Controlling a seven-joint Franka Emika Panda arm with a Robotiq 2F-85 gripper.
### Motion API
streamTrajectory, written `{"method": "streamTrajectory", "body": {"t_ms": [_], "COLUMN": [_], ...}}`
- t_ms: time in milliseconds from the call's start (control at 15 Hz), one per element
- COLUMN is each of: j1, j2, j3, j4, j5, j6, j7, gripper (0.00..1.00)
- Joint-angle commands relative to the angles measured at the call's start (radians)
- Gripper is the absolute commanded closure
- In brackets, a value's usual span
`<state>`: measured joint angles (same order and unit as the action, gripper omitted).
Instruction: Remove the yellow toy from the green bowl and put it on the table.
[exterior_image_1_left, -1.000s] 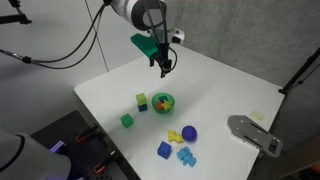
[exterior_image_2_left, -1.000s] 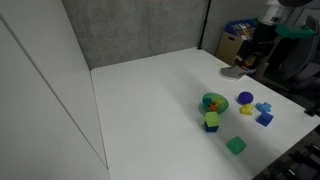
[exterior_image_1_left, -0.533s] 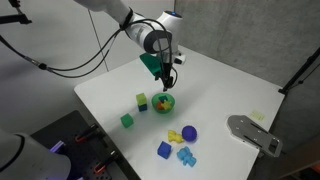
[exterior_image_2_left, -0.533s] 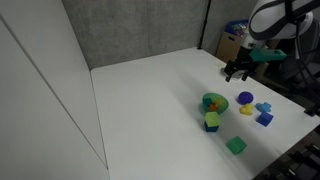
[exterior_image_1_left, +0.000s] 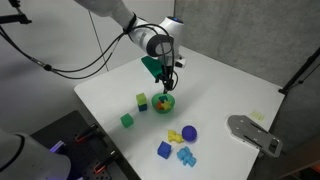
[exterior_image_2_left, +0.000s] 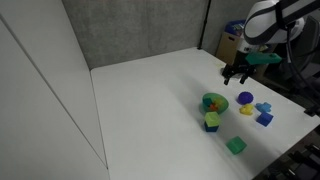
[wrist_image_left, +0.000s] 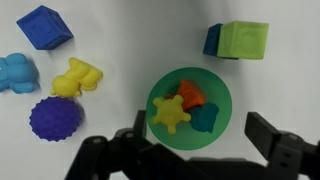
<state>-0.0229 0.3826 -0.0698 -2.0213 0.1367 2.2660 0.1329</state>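
yellow toy (wrist_image_left: 171, 112) | in green bowl (wrist_image_left: 223, 94) | well below spread fingers (wrist_image_left: 265, 131), untouched

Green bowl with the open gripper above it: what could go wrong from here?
1. The yellow toy sits tight against an orange piece and a teal piece in the green bowl; the fingers may pinch a neighbour too.
2. The bowl looks small and probably light; a finger landing on its rim could tip or drag it.
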Motion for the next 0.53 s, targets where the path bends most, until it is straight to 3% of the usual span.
{"method": "streamTrajectory", "body": {"t_ms": [0, 467], "j1": [0.001, 0.009], "j2": [0.064, 0.226], "j3": [-0.006, -0.012], "j4": [0.022, 0.054], "j5": [-0.024, -0.018], "j6": [0.085, 0.296], "j7": [0.038, 0.059], "gripper": [0.0, 0.0]}}
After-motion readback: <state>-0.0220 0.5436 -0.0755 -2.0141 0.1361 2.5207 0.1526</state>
